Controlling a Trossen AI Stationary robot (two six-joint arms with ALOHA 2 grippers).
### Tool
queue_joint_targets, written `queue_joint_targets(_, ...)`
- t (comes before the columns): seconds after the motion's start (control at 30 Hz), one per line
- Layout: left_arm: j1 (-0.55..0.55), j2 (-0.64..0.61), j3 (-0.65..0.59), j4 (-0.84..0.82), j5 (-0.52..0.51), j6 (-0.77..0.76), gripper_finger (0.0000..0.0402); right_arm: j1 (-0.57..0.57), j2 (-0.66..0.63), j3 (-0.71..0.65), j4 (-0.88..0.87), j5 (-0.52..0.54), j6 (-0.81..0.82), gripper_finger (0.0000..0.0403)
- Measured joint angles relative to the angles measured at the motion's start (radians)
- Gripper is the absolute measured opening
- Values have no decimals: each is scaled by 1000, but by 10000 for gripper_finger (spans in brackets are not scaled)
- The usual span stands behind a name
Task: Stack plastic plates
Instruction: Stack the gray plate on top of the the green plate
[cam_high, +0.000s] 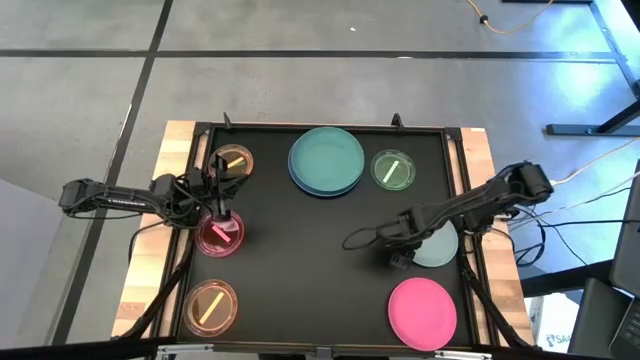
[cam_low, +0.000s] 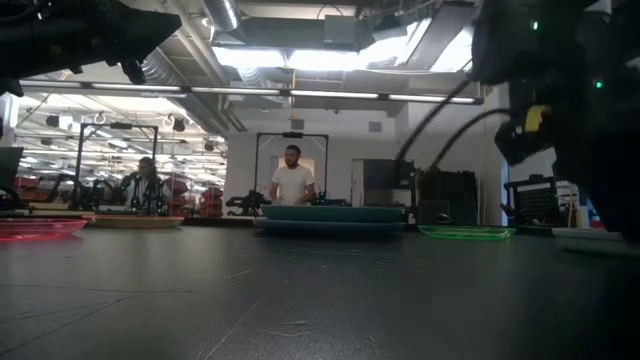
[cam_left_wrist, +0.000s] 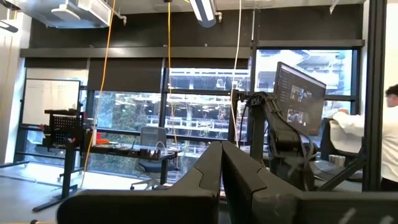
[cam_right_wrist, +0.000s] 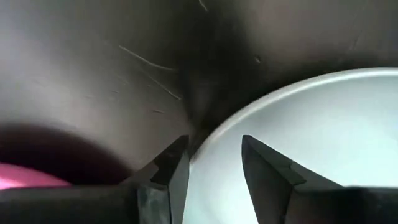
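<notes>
While our right claw (cam_right_wrist: 214, 163) straddles the round grey-green plastic plate's (cam_right_wrist: 323, 130) rim, released, we must clench next; left claw (cam_left_wrist: 222, 171) hangs clenched, empty.

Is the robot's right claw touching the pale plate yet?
Cannot tell. In the right wrist view the right gripper has open jaws straddling the pale plate rim, but contact isn't plainly visible.

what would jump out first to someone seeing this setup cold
Probably the bright pink plate at the near right corner of the black table, and the big teal plate stacked on a blue one at the far edge. Next, the right gripper, open astride the rim of the pale grey-green plate, and the left gripper over the small red plate.
</notes>
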Motion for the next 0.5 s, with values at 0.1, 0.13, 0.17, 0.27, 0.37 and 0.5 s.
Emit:
queue_joint_targets(0.1, 0, 0, 0, -1, 0, 0, 6, 0, 34, 0, 14, -1, -11, 136)
queue_joint_targets(0.13, 0, 0, 0, 0, 0, 0, 6, 0, 39, 0, 19, -1, -21, 136)
queue_joint_targets(0.17, 0, 0, 0, -1, 0, 0, 6, 0, 43, 0, 20, 0, -29, 136)
queue_joint_targets(0.27, 0, 0, 0, -1, 0, 0, 6, 0, 48, 0, 23, 8, -54, 135)
queue_joint_targets(0.37, 0, 0, 0, -2, -1, 0, 6, 0, 48, 0, 24, 18, -62, 121)
queue_joint_targets(0.5, 0, 0, 0, -3, -1, 0, 6, 0, 48, 0, 26, 17, -86, 79)
